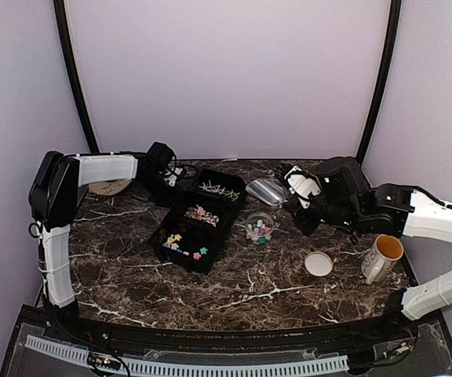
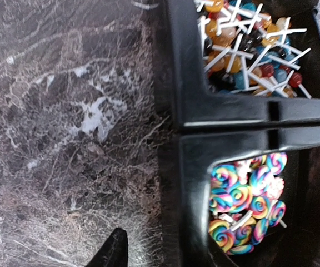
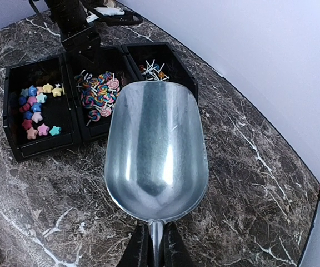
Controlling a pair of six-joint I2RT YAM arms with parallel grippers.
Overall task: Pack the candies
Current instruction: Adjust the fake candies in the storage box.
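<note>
Black plastic three-compartment tray (image 1: 169, 216) sits angled mid-frame in the top view on the dark marble table (image 1: 234, 306). There is wide bare marble below it toward my bases and a narrower strip along its left edge. The candies (image 1: 260, 231) sit in a small clear round jar (image 1: 247, 226) just right of the tray, not touching it. Pastel star candies (image 3: 38, 108) lie in the tray's lower-left compartment, swirl lollipops (image 2: 248, 203) in the middle one, ball lollipops with white sticks (image 2: 249, 41) in the upper one. Round tan lid (image 1: 318, 264) and white mug with orange inside (image 1: 383, 258) are lower right, apart. My right gripper (image 3: 155, 245) is clamped on the handle of an empty silver metal scoop (image 3: 156, 144). That arm reaches in from the right, with the scoop mouth toward the tray over bare marble. My left gripper (image 1: 165, 174) hangs by the tray's upper-left edge, arm bent high. Only one dark fingertip (image 2: 113, 253) shows, but the gripper is partly open.
</note>
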